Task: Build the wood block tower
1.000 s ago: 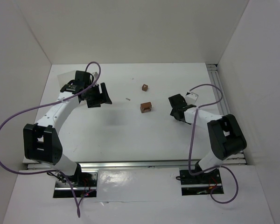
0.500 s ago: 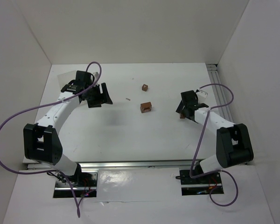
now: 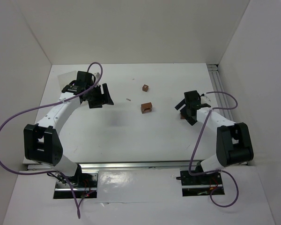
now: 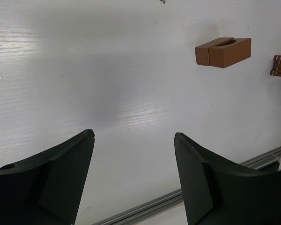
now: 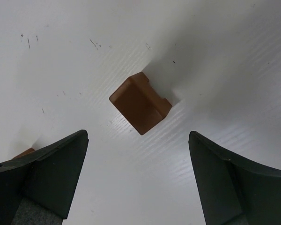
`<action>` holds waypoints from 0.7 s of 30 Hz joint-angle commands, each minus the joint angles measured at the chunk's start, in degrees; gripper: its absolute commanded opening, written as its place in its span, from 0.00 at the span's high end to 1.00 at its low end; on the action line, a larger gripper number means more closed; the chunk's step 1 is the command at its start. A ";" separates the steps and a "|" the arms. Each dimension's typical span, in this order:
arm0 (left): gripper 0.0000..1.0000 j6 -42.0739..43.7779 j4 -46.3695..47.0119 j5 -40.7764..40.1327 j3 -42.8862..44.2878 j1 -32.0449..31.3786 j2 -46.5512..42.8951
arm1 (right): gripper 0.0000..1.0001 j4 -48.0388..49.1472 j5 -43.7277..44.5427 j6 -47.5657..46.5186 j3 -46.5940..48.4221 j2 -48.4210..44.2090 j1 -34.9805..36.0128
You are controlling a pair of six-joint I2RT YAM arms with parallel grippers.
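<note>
Lab test cell: white enclosure walls (image 3: 131, 28), white table (image 3: 131, 136).

The table (image 3: 131, 136) is white and flat. White walls (image 3: 131, 28) stand at the back and on both sides. A tiny pale sliver (image 3: 128, 99) lies on the table, a bit left of the middle. A small dark speck (image 3: 135, 79) sits farther back. A side rail (image 3: 215, 77) of metal runs along the right edge. A front rail (image 3: 131, 165) runs along the near edge. Up close, in the right wrist view, the table has little dark marks (image 5: 94, 44).
</note>
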 commanded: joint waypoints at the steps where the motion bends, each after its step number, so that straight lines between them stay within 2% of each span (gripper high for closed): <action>1: 0.19 0.72 0.86 0.38 2.39 -0.30 -1.04 | 0.05 3.73 -2.28 2.39 -0.35 1.90 -0.88; 7: 0.19 0.72 0.86 -0.23 2.40 -0.30 -0.52 | 0.05 7.07 -4.04 1.33 1.84 5.59 -0.88; 16: 0.19 0.72 0.34 -0.24 2.40 -0.30 -0.51 | 0.05 7.07 1.32 -4.99 8.69 11.91 -0.88; 21: 0.19 0.72 0.33 -0.24 2.40 -0.30 0.54 | 0.05 7.59 -2.80 -9.73 13.00 17.01 -0.88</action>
